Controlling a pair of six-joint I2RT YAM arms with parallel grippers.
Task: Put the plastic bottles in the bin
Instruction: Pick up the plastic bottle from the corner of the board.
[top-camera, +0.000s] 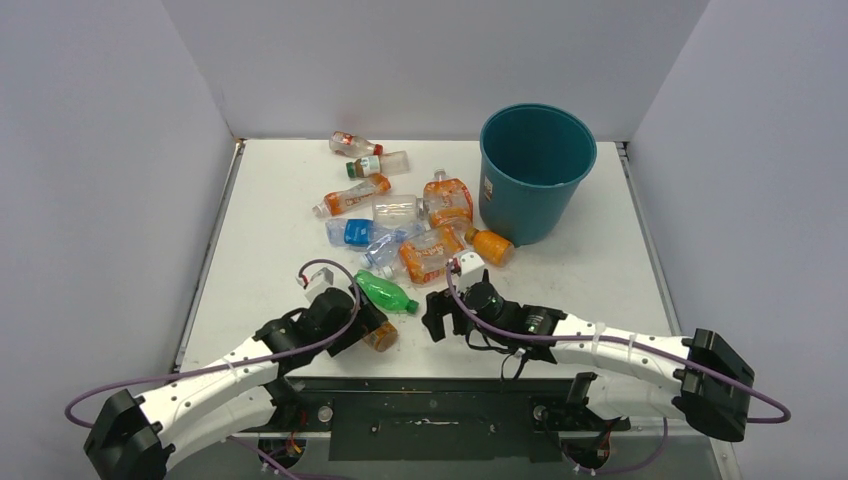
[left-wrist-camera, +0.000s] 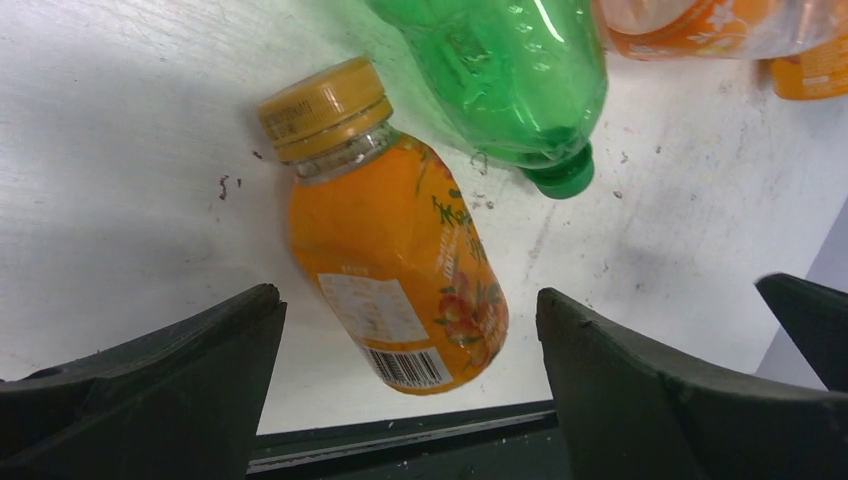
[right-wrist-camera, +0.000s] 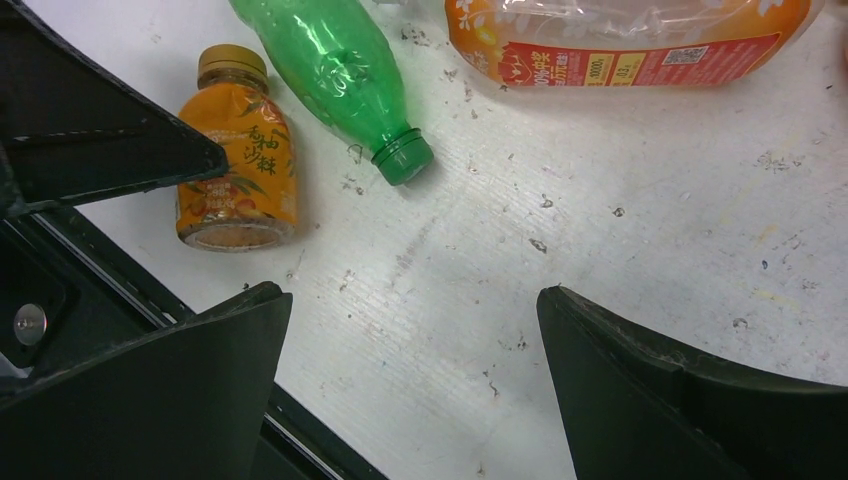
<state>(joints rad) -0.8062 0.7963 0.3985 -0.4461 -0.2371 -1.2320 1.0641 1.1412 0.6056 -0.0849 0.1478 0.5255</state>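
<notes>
Both grippers hang open over the near edge of the white table (top-camera: 270, 220) with nothing gripped. The left gripper (left-wrist-camera: 407, 300) has its jaws spread wide to either side of a small orange juice bottle (left-wrist-camera: 395, 260), which lies on its side with its yellow cap pointing to about 11 o'clock in the left wrist view; there is a clear gap between the bottle and each finger. A green bottle (left-wrist-camera: 500, 70) lies just beside it at 1 o'clock, its green cap close to the orange bottle's shoulder (whether the two touch cannot be told). The right gripper (right-wrist-camera: 415, 295), its jaws equally wide, is over bare tabletop, with the green bottle's cap towards 12 o'clock and a crushed orange-labelled bottle (right-wrist-camera: 620, 40) at 1 o'clock. Seen from above, the remaining plastic bottles (top-camera: 400, 210) lie scattered at mid-table, and the teal bin (top-camera: 530, 200) stands upright at about 2 to 3 o'clock from them, near the table's far right corner. One orange bottle lies just beside its base.
</notes>
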